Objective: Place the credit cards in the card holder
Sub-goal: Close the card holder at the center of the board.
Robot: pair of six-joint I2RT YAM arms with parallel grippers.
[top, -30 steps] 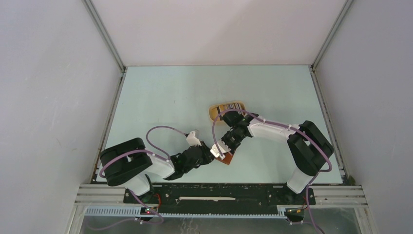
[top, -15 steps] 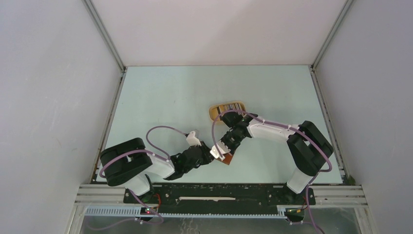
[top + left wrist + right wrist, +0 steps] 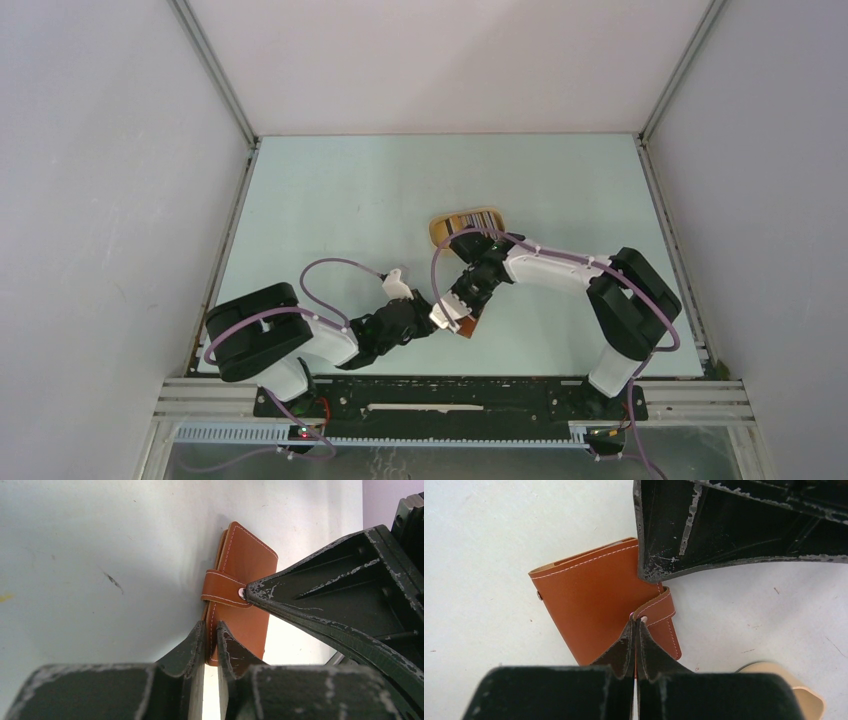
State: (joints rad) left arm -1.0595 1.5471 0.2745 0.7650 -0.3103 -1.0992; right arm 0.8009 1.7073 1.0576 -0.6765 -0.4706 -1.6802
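The reddish-brown card holder (image 3: 467,326) lies closed on the table between the two grippers; it also shows in the left wrist view (image 3: 247,565) and the right wrist view (image 3: 589,600). My left gripper (image 3: 211,629) is shut on the holder's near edge. My right gripper (image 3: 636,621) is shut on the holder's strap tab (image 3: 663,611) at the snap. In the top view the left gripper (image 3: 430,323) and the right gripper (image 3: 456,310) meet at the holder. The credit cards (image 3: 473,218) stand as a striped row in the tan tray, behind the right arm.
The tan oval tray (image 3: 437,232) sits mid-table just behind the right wrist; its rim shows in the right wrist view (image 3: 796,690). Grey enclosure walls stand on the left, right and far sides. Purple cables loop over both arms.
The right gripper and forearm have barely moved. The left arm has barely moved.
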